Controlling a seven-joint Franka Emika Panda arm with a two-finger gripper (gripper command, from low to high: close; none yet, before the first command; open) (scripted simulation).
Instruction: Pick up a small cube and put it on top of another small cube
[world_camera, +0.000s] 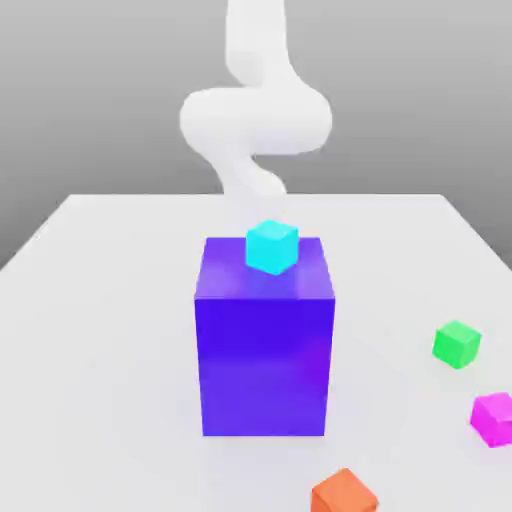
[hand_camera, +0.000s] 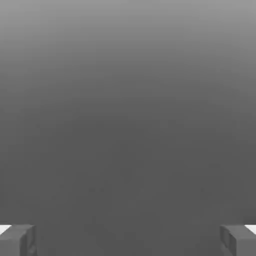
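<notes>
Orange cube (world_camera: 343, 493) sits nearest the lens, at the desk (world_camera: 100, 330) front edge. Beyond it, toward the exterior view's right: small cube (world_camera: 494, 418), magenta, then green cube (world_camera: 457, 344). Big blue-purple block (world_camera: 265, 345) stands mid-desk with a cyan cube (world_camera: 271, 247) on top. My jaws (hand_camera: 128, 240) spread wide, holding nothing. Risk, as I judge it: reaching past the tall block, I could clip it or knock the cyan cube off.
</notes>
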